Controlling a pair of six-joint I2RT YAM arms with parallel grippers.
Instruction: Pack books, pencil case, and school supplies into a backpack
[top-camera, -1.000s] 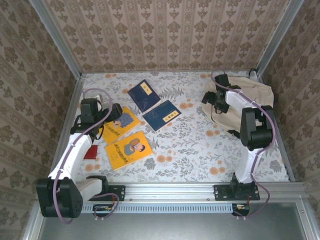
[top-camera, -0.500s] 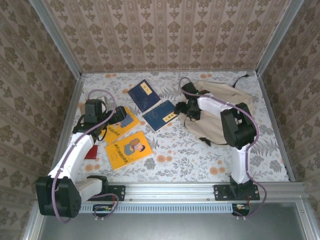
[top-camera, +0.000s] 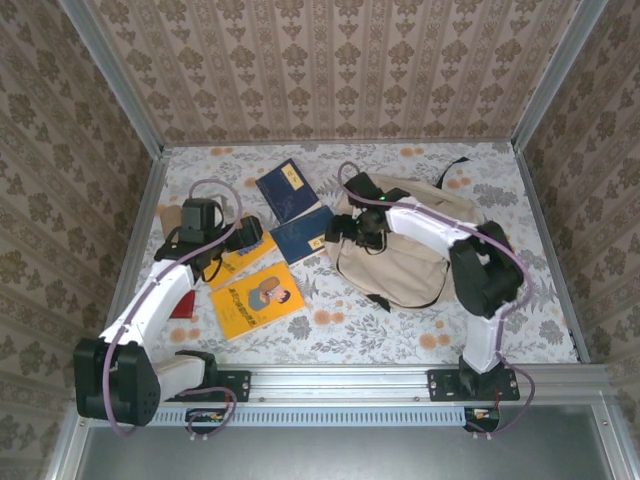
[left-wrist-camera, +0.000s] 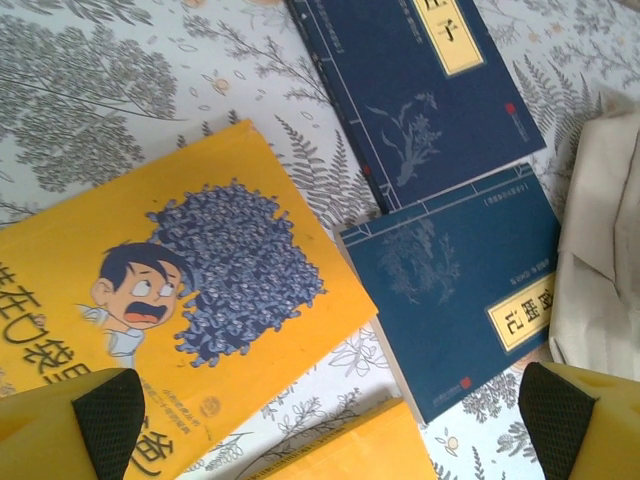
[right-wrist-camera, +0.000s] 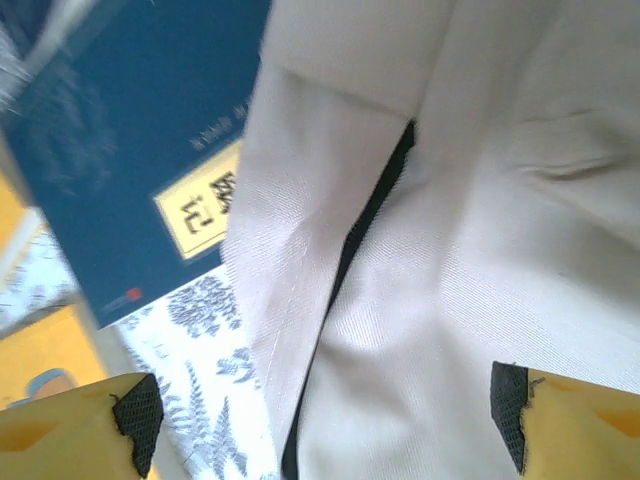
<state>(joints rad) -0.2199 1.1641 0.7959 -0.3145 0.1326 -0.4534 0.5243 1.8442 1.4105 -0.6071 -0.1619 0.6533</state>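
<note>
- Left gripper (left-wrist-camera: 330, 420) hangs released, jaws wide, right above the books (top-camera: 257, 298), so the left arm is the nearer one to them.
- Straight below it lies a yellow book (left-wrist-camera: 200, 280), bright cover with a shouting cartoon boy.
- Just right of that is a navy book (left-wrist-camera: 450, 290) with a pale title label, its long axis diagonal to the counter (top-camera: 400, 325) edges, its far corner touching the backpack (top-camera: 410, 268).
- Right gripper (right-wrist-camera: 320, 410) is spread wide over the backpack's beige cloth, and I see nothing pinched.
- The backpack slumps mid-counter, nearer the right edge. A dark slit shows at a seam, but I can't tell if the mouth is open.
- The books lie left of the backpack, so loading likely runs rightward.
</note>
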